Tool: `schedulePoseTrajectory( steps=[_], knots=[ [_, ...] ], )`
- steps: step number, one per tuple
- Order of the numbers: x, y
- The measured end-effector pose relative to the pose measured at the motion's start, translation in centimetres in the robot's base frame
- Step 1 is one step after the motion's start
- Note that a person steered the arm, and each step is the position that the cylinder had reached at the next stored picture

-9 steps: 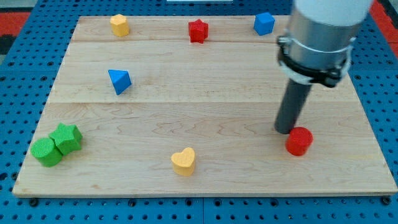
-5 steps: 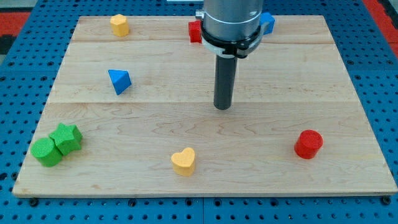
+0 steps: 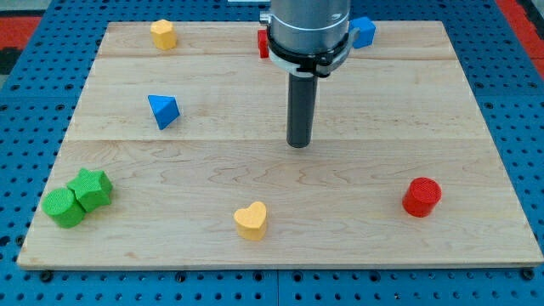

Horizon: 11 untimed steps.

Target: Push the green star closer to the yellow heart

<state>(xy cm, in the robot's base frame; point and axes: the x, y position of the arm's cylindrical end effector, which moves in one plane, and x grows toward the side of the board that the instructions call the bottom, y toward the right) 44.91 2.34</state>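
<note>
I am looking down on a pale wooden board (image 3: pixel 476 110) of glued planks with visible grain, lying on a blue pegboard surface (image 3: pixel 527 102) dotted with holes. My tip (image 3: pixel 298 145) sits near the middle of the board, the blunt end of a smooth dark cylindrical rod hanging from a grey metal arm housing (image 3: pixel 308 30); it touches no block, and with no jaws on this rig there is nothing to open or close. The green star (image 3: pixel 92 189) lies near the board's lower left corner, well apart from my tip, its matte faces showing short points, and it touches a green cylinder (image 3: pixel 63 207) just to its lower left. The yellow heart (image 3: pixel 251 220) rests near the view's bottom edge of the board, below and slightly left of my tip, well to the right of the green star. A blue triangular block (image 3: pixel 163 110) stands on the left half, up and left of my tip. A red cylinder (image 3: pixel 422 196) sits at lower right. Along the top edge I see a yellow block (image 3: pixel 163 34) whose shape looks roughly pentagonal, a red block (image 3: pixel 263 42) mostly hidden behind the arm, and a blue block (image 3: pixel 363 31) partly hidden too.
</note>
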Motion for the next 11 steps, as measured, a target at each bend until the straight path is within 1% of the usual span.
schedulePoseTrajectory(
  steps=[2, 4, 5, 6, 8, 9, 10, 11],
  knots=[
    [0.2, -3.8],
    [-0.1, -1.8],
    [2.3, -3.6],
    [3.0, -4.6],
    [3.4, 7.7],
    [5.5, 4.5],
    [5.9, -5.3],
    [4.1, -10.2]
  ],
)
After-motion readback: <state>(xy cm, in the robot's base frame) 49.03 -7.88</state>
